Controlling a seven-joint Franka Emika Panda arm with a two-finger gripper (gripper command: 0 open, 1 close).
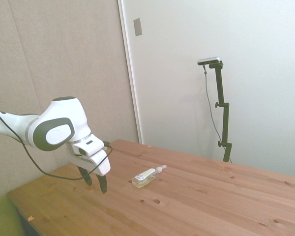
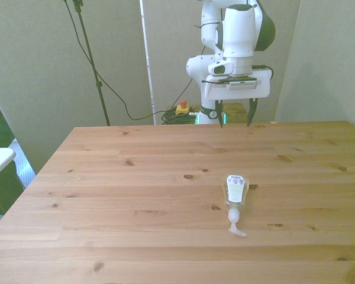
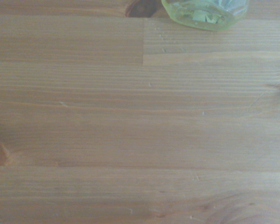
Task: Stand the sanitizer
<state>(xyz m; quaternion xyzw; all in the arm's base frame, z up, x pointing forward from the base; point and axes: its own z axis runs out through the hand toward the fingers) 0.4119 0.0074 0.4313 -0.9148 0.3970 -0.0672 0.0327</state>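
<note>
Sanitizer [image 1: 148,177] lies flat on its side on the tabletop [image 1: 196,206] in my side view, white pump top aimed away from the arm, yellowish liquid showing through the clear body. The claw [image 1: 95,180] hangs above the wood a short way off from the bottle's base end, dark fingers spread wide with nothing between them. From the front view I see the sanitizer [image 2: 235,195] on the front view's right half of the tabletop [image 2: 106,195], label up, nozzle toward the near edge, base toward the robot. The claw [image 2: 234,113] hovers over the far edge, well apart from the bottle, jaws wide apart and empty. My wrist view shows wood grain and just the sanitizer's [image 3: 205,13] yellowish base at the frame's edge.
</note>
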